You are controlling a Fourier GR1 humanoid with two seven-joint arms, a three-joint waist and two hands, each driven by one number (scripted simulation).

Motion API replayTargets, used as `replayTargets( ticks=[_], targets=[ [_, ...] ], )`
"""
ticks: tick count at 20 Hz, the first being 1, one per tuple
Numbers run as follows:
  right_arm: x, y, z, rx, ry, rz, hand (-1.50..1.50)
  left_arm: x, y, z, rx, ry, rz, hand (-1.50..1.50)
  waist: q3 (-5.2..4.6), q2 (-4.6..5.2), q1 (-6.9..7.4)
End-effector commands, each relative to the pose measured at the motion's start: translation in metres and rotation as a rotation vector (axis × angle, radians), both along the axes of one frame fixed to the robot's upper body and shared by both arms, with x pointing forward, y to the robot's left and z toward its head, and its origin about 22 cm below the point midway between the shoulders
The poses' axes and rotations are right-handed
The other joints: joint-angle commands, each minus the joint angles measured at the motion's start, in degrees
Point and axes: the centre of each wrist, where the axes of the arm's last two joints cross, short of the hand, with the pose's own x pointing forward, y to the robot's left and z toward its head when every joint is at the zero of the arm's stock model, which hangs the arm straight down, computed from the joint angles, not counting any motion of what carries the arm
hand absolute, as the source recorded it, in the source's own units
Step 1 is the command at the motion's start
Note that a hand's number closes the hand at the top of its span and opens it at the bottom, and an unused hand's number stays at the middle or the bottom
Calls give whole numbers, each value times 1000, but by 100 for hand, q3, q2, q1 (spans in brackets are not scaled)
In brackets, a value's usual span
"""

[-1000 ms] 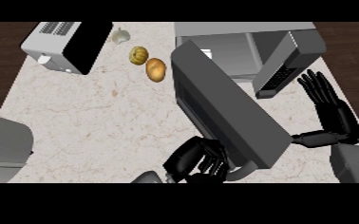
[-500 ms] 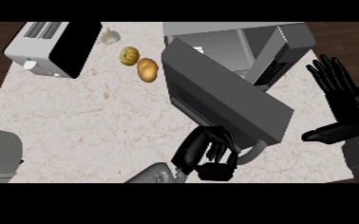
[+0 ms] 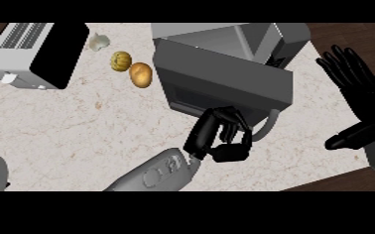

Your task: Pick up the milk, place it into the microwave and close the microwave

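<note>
Grey metal fills the middle of my view: the boxy grey microwave (image 3: pixel 242 44) stands on the pale marbled stone surface (image 3: pixel 81 129), and its dark-windowed grey door (image 3: pixel 227 87) hangs partly swung across the opening. The milk I cannot see anywhere; I judge it is inside the cavity behind that door, but nothing here proves it.

My black left hand (image 3: pixel 219 136) is at the door's lower edge, fingers curled in against the curved grey door handle (image 3: pixel 267 124). Whether they wrap the handle or only press beside it I cannot tell; it reads as a narrow, curled hand on the door. My black right hand (image 3: pixel 351 89) rests open at the right edge of the view, fingers straight and spread, just beside the microwave's right side and holding nothing.

The step in hand looks like the closing. What worries me: if my curled fingers sit between the door's edge and the body, the door could pinch them and stop short of latching. If I push low and off-centre, the whole microwave may slide on the surface instead of the door turning. If the milk stands too near the front, the door could knock it over.

Well apart on the left, the brown oval potato (image 3: pixel 141 74), the small round yellow-green squash (image 3: pixel 121 61), the pale garlic bulb (image 3: pixel 99 41) and the grey-and-black toaster (image 3: pixel 40 54) lie out of harm's way.
</note>
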Motion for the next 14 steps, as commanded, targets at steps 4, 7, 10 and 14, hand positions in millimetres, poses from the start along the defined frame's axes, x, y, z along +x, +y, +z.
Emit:
replayTargets(
  ticks=[4,7,10,14],
  targets=[
    [7,11,24,41,-50,142,-150,34,-4,25,-52,11,120,150,0,75,-327],
    [10,12,33,50,-59,151,-150,49,-2,33,-74,28,173,150,1,143,-385],
    [8,14,33,59,-40,179,-150,60,-1,43,-124,23,201,150,-6,173,-524],
    [11,13,48,64,-60,186,-150,73,2,60,-229,12,253,150,-18,220,-599]
  ],
)
